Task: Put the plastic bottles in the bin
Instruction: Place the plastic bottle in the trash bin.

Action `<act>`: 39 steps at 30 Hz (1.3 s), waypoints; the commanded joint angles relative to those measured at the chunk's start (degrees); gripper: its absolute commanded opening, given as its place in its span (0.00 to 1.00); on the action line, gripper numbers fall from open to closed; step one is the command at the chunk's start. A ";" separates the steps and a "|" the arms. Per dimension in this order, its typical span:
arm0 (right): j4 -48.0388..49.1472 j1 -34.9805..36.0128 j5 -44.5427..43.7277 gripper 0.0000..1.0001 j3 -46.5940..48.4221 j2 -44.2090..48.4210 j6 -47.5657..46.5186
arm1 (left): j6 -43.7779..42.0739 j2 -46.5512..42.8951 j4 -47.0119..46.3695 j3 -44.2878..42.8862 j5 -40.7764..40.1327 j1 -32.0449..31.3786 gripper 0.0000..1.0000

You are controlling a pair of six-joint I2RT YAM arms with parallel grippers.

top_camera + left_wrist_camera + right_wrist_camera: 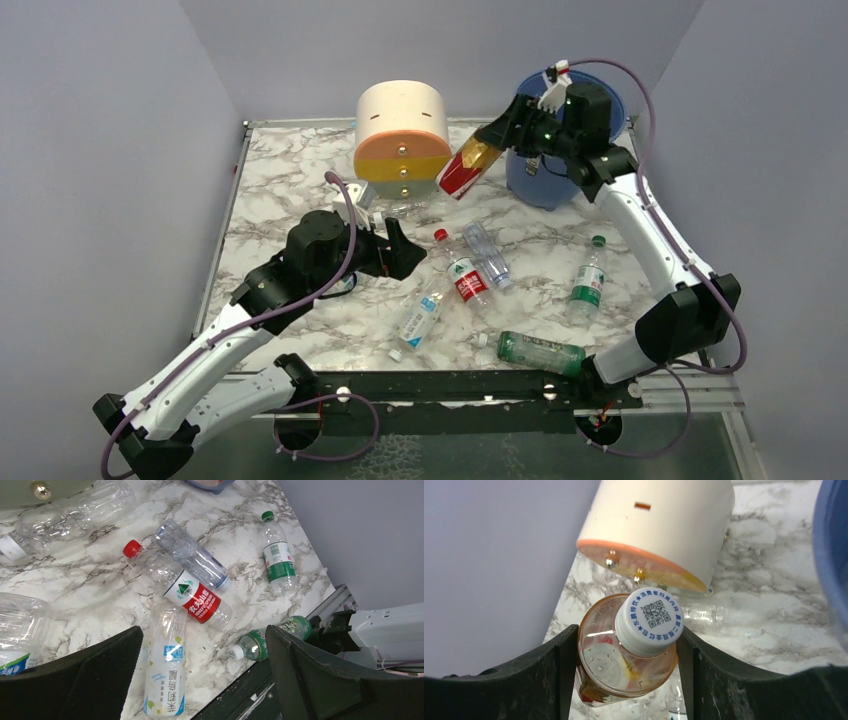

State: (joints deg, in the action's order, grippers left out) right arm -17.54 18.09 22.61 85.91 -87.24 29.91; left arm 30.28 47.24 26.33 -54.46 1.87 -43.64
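My right gripper (497, 135) (626, 650) is shut on an amber plastic bottle (468, 165) (621, 667) with a red label and a white cap (649, 620). It holds the bottle in the air just left of the blue bin (540, 182) (831, 555). My left gripper (400, 250) (204, 645) hangs open and empty over the table. Below it lie a white-and-blue labelled bottle (166, 665) (420, 318), a red-labelled bottle (187, 592) (462, 270), a clear bottle (192, 555) (488, 255), a green-labelled bottle (277, 560) (588, 283) and a green-tinted bottle (272, 637) (540, 352).
A cream-and-orange round drawer unit (403, 140) (659, 530) stands at the back, left of the bin. Two more clear bottles lie near it (75, 510) and by my left fingers (20, 625). A black rail (450, 385) runs along the table's near edge. Grey walls close in three sides.
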 commanded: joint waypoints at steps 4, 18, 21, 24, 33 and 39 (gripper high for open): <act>0.28 -3.09 1.17 0.50 10.66 -1.15 0.58 | -0.83 0.19 -1.01 0.93 -1.36 -0.22 0.99; -0.62 -9.83 -18.14 0.53 24.46 -4.78 -7.87 | -0.69 0.66 -1.03 1.40 -1.17 -0.17 0.99; -0.76 -10.78 -22.38 0.53 25.95 -6.12 -9.82 | -0.79 0.88 -1.08 1.37 -1.18 -0.21 0.99; -2.35 -11.38 -28.33 0.53 27.85 -7.77 -11.22 | -0.86 1.22 -1.19 1.36 -1.20 -0.21 0.99; -6.70 -12.65 -39.69 0.54 31.32 -12.14 -14.09 | -0.99 2.39 -1.74 1.24 -1.03 -0.20 0.99; -6.43 -12.64 -46.10 0.54 29.33 -11.89 -16.94 | -0.94 3.10 -2.16 1.17 -0.75 -0.20 0.99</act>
State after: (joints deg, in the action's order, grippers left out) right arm -23.49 5.76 -15.97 115.22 -99.44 16.08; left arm 30.09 50.02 25.87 -53.54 1.85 -43.64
